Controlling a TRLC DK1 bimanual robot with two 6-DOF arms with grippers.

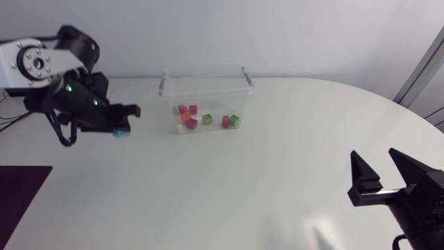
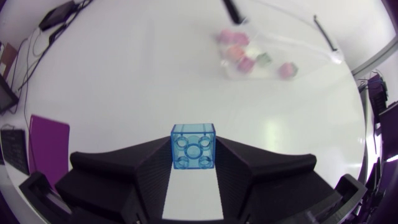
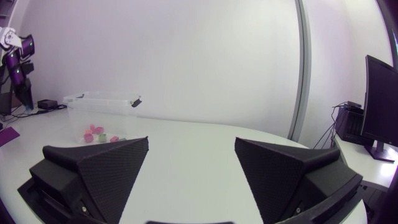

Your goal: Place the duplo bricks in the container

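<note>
So, a see-through blue duplo brick is clamped studs-up between the two fingers of the left gripper, one finger pressed against each side. In the head view it's found at roughly 9 o'clock, in the air above the white table, well short of the container and not in it yet.

The clear plastic container is seen at about 2 o'clock from the held brick, near the table's far edge. A handful of bricks is already inside: pink ones, an orange one and two green ones, spread over the bottom.

A dark purple mat is laid flat at around 8 o'clock.

Way over at 4 o'clock, the right gripper is parked with its fingers spread wide and nothing held between them.
</note>
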